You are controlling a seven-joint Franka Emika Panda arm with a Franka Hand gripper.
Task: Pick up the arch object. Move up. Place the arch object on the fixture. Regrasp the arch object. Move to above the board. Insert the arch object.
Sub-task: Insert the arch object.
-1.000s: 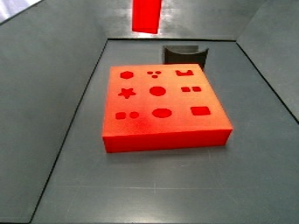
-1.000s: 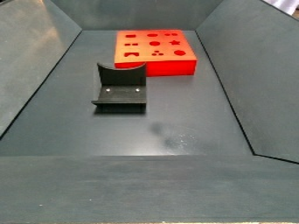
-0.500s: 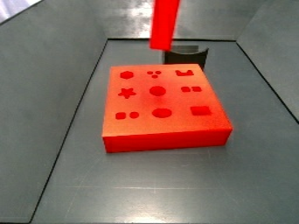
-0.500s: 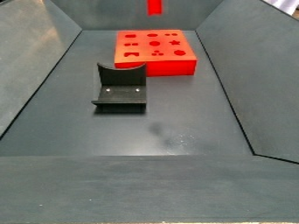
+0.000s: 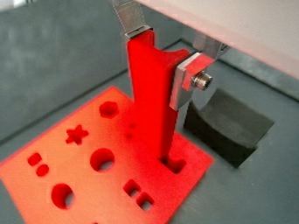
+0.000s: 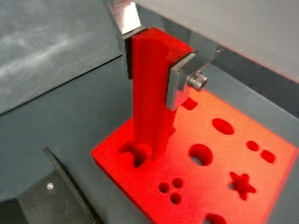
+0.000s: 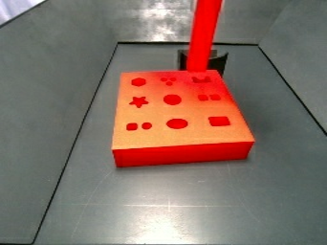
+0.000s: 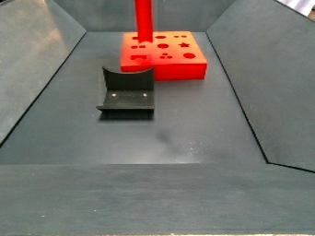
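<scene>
Wrist view: gripper point(image 5: 158, 66) clamped on the arch point(image 5: 152, 105), one silver finger point(image 5: 187, 79) flat against the bar's side, the opposite finger only partly seen behind its top. Bar stands upright, lower end still above the board point(image 5: 70, 179), near a cutout near the board edge. Fixture point(image 5: 230, 129) sits just past that edge, empty.

Wrist view, opposite side: gripper point(image 6: 158, 61) again closed on the arch point(image 6: 149, 96). Foot of the bar hovers above the board point(image 6: 222, 188) near a notch-shaped cutout close to the corner. Corner of the fixture point(image 6: 47, 188) shows beside the board.

Side view: arch point(image 7: 204, 33) vertical, lower end over the far row of cutouts on the board point(image 7: 179, 139). Fixture point(image 7: 220, 60) behind it, nothing on it. Gripper itself is out of frame above.

Side view from the other end: arch point(image 8: 143, 20) upright over the board point(image 8: 167, 63), fixture point(image 8: 125, 92) well apart on the floor, bare.

Progress, as judged: pick-up, fixture placement and regrasp look done. The move above the board is under way. Left: seat the bar fully in its cutout, then let go.
</scene>
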